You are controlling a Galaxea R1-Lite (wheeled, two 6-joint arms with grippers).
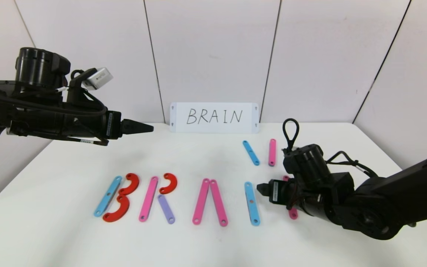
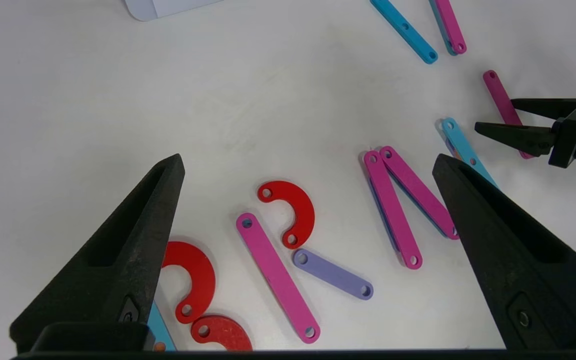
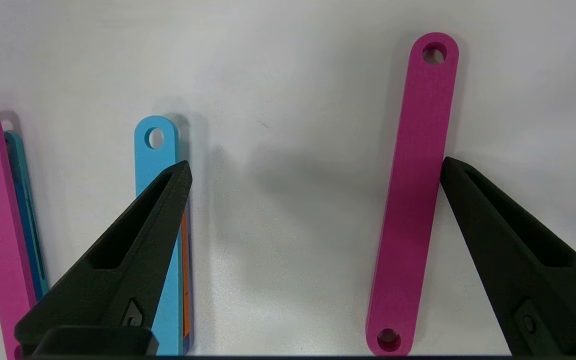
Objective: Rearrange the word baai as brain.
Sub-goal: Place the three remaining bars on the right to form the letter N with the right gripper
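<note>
The strip letters lie in a row on the white table. A blue bar (image 1: 108,196) with two red curves (image 1: 131,183) makes a B. A pink bar (image 1: 148,198), a red curve (image 2: 293,210) and a short purple bar (image 2: 333,275) make an R. Two pink bars (image 1: 209,202) lean together, then comes a blue bar (image 1: 252,203). My right gripper (image 3: 315,163) hangs open low over the table. One finger overlaps that blue bar (image 3: 155,150); a pink bar (image 3: 415,190) lies just inside the other. My left gripper (image 1: 150,128) is open, high above the table's left.
A white card (image 1: 214,117) handwritten "BRAIN" leans on the back wall. A spare blue bar (image 1: 251,152) and a spare pink bar (image 1: 272,152) lie behind the right gripper. Bare table (image 1: 206,159) stretches between the card and the letters.
</note>
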